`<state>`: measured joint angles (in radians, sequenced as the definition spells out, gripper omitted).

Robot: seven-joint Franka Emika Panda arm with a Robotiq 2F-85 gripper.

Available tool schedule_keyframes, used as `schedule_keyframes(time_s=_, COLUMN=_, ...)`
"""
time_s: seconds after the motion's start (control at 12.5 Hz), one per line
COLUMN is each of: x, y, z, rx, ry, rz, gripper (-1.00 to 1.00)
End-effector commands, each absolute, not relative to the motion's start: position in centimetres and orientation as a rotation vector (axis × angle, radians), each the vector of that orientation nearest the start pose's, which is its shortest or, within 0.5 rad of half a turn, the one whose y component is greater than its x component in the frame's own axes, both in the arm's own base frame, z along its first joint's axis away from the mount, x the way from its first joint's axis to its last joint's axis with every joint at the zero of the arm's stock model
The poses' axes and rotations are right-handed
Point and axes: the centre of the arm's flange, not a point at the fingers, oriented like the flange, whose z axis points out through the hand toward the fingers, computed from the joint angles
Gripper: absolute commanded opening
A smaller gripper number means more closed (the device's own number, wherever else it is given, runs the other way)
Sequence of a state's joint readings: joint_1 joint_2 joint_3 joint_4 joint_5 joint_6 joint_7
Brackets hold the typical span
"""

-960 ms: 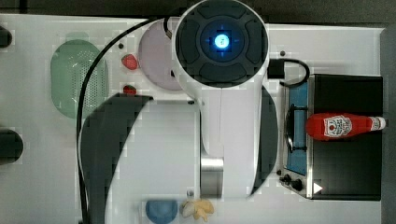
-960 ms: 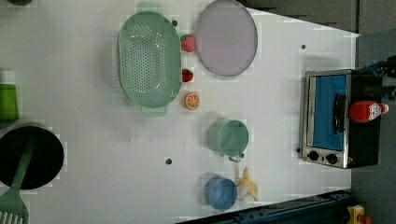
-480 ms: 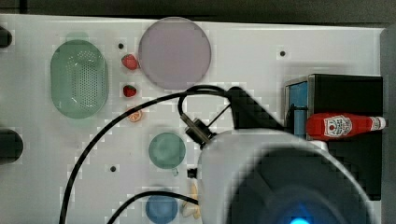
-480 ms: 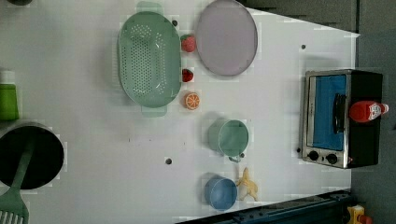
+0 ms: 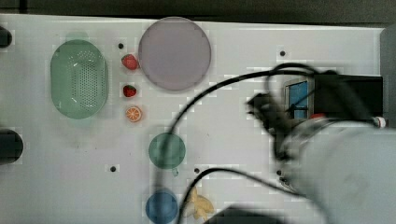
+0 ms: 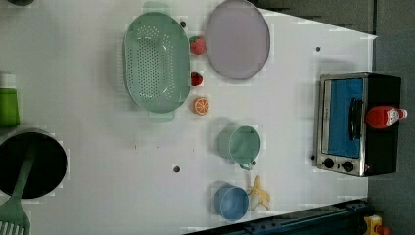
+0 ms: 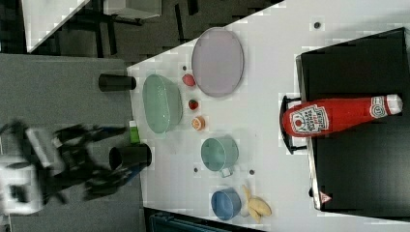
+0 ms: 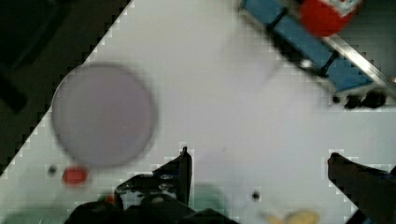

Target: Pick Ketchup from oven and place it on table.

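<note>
The gripper (image 8: 257, 163) is standing with its jaws spread as wide as they go and nothing between them; in the wrist view they are framing bare table (image 8: 224, 93) and touching nothing. Beyond them in the wrist view, the plate (image 8: 103, 115) is lying well apart, and the oven (image 8: 327, 60) is sitting at the table's edge with the ketchup (image 8: 327, 16) on top of it. In the left view the ketchup (image 6: 385, 116) is lying on its side on the oven's (image 6: 359, 125) black roof, above the door handle, its cap pointing off toward the left view's right. In the right view the bottle (image 7: 338, 116) is resting flat, label up, base at the front edge. In the top view the arm (image 5: 341, 172) is covering most of the oven (image 5: 348, 91), so the bottle is largely hidden there. The risks, as I judge them: the bottle is round and lying loose, so a finger nudging it on the way down could be rolling it along the roof or off an edge; a grasp taken near the tapering cap end could be slipping; and coming down too low could be knocking the fingers against the oven top.
</note>
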<state>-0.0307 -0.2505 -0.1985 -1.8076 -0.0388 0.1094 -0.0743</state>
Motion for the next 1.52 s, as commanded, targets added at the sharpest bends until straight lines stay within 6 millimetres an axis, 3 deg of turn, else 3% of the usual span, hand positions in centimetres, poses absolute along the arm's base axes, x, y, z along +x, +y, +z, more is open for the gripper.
schedule_keyframes(time_s=0.08, x=48.1, y=-21.8, z=58.2, rx=-2.669, ry=1.619, rz=-0.091, gripper=1.00)
schedule_keyframes(time_s=0.4, x=49.1, y=-29.8, z=52.9, rx=-2.582, ry=1.817, rz=-0.177, gripper=1.00)
schedule_keyframes(time_s=0.8, x=49.8, y=-36.2, z=46.2, rx=-2.479, ry=1.995, rz=-0.247, gripper=1.00)
schedule_keyframes(time_s=1.2, x=49.5, y=-38.4, z=40.3, rx=-2.295, ry=2.108, rz=-0.116, gripper=1.00)
schedule_keyframes(time_s=1.52, x=49.7, y=-38.8, z=37.7, rx=-2.243, ry=2.138, rz=-0.083, gripper=1.00)
